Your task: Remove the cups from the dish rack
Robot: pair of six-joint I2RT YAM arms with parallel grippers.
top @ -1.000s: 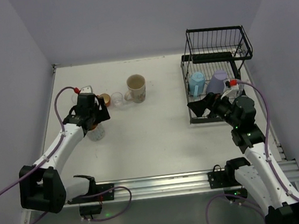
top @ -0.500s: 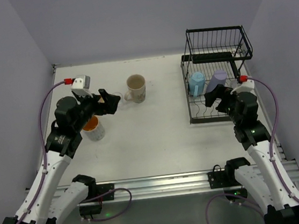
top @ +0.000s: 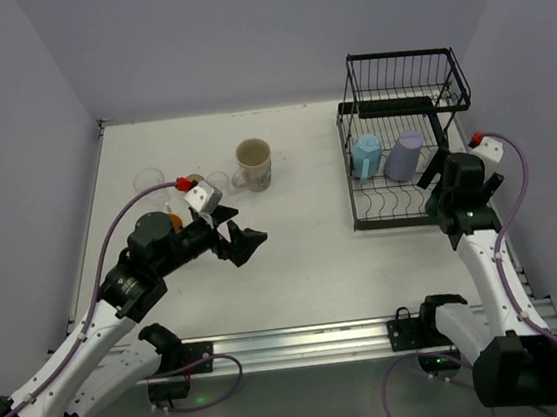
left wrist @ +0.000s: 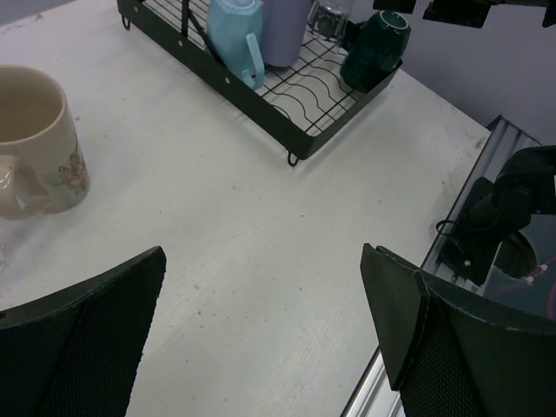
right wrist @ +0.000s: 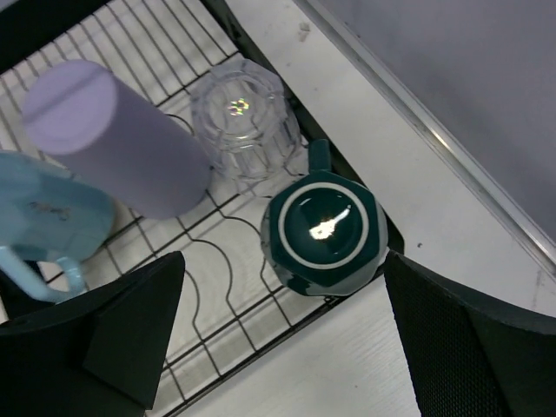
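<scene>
The dish rack (top: 391, 222) stands at the far right of the bench (top: 304, 256), a black wire frame with a raised basket at the back and a slotted tray below. Four cups sit in the lower tray. A light blue mug (right wrist: 43, 221) leans on the left with its handle sticking out. Just beside it a lavender cup (right wrist: 113, 143) is tilted with its bottom end up. Next to that stands a ribbed glass (right wrist: 246, 117), turned upside down. A dark green cup (right wrist: 324, 228), also bottom up, fills the tray's near right corner, just beside the glass.

The right tool (right wrist: 282, 261) hangs over that corner, above the dark green cup. Its fingers are spread as wide as they go, touching no cup and holding nothing.

Other cups stand on the bench, well apart from the rack. A beige mug (top: 253, 163) with a printed pattern stands upright left of centre, its handle turned left. A small clear glass (top: 217, 183) is just beside that handle, and another clear glass (top: 149, 180) sits further left. A patch of orange shows behind the left arm, too hidden to tell what it is.

The left tool (left wrist: 262, 256) is fully open and empty, held over bare bench in front of the beige mug.
</scene>
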